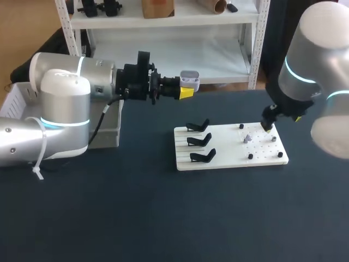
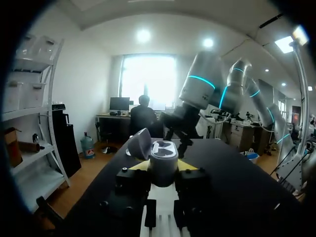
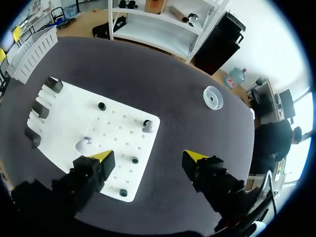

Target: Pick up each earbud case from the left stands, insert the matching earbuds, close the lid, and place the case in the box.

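Pinched a small grey case (image 1: 189,79) between the yellow tips of the left end effector (image 2: 163,167), high above the desk (image 1: 136,218) and behind the white board (image 1: 223,146). Showed rounded corners, a lid (image 2: 139,144) hinged open and tilted aside, and a pale inner face with two sockets. Saw three black stands (image 1: 199,140) in a column along the board's left side. Hung the right end effector (image 3: 149,157) low over the board's far right edge, fingers spread wide, gripping nothing. Noted two grey earbuds (image 3: 83,144) and several small black pieces (image 3: 101,105) standing apart on the board.
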Controlling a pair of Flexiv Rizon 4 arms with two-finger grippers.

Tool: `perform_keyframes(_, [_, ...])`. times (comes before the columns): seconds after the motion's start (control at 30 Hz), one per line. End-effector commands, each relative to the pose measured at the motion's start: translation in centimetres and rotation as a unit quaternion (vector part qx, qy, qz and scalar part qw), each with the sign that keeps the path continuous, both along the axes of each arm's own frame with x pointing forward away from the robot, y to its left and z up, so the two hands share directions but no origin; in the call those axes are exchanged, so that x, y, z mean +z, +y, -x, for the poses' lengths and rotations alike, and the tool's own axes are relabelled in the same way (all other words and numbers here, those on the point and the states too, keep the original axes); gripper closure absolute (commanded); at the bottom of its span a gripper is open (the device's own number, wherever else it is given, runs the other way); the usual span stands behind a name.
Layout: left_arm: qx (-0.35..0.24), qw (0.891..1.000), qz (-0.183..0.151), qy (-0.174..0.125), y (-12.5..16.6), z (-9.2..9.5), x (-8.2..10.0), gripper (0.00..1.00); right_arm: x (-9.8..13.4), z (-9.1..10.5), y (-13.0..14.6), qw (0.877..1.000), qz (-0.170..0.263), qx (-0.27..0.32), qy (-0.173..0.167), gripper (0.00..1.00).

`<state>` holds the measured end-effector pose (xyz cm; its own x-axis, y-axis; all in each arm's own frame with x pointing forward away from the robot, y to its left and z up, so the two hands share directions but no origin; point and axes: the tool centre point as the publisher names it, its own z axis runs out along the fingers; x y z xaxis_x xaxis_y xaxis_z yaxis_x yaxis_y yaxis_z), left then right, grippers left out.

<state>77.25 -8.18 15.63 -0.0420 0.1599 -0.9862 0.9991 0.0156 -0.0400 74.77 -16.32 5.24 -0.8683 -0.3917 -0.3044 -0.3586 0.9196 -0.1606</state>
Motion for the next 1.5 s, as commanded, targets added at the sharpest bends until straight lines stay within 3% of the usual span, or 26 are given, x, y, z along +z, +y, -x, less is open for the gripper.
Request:
perform_keyframes(0.03, [0.001, 1.0, 0.001, -0.001, 0.0, 0.1, 0.0, 1.0, -0.6, -1.7, 0.7, 1.0, 0.004, 0.008, 0.028, 0.25])
perform_keyframes(0.37, [0.001, 1.0, 0.001, -0.001, 0.0, 0.1, 0.0, 1.0, -1.6, -2.5, 1.1, 0.999, 0.003, 0.02, 0.047, 0.19])
perform_keyframes(0.43, [0.001, 1.0, 0.001, -0.001, 0.0, 0.1, 0.0, 1.0, -2.4, -2.9, 0.6, 0.998, 0.005, 0.021, 0.052, 0.24])
perform_keyframes(0.57, [0.001, 1.0, 0.001, -0.001, 0.0, 0.1, 0.0, 1.0, -2.9, -3.0, 0.3, 0.998, 0.007, 0.018, 0.057, 0.47])
perform_keyframes(0.63, [0.001, 1.0, 0.001, -0.001, 0.0, 0.1, 0.0, 1.0, -3.1, -3.0, 0.2, 0.998, 0.008, 0.017, 0.058, 0.53])
perform_keyframes(1.5, [0.001, 1.0, 0.001, -0.001, 0.0, 0.1, 0.0, 1.0, -2.9, -3.7, 0.7, 0.998, 0.017, 0.018, 0.053, 0.65])
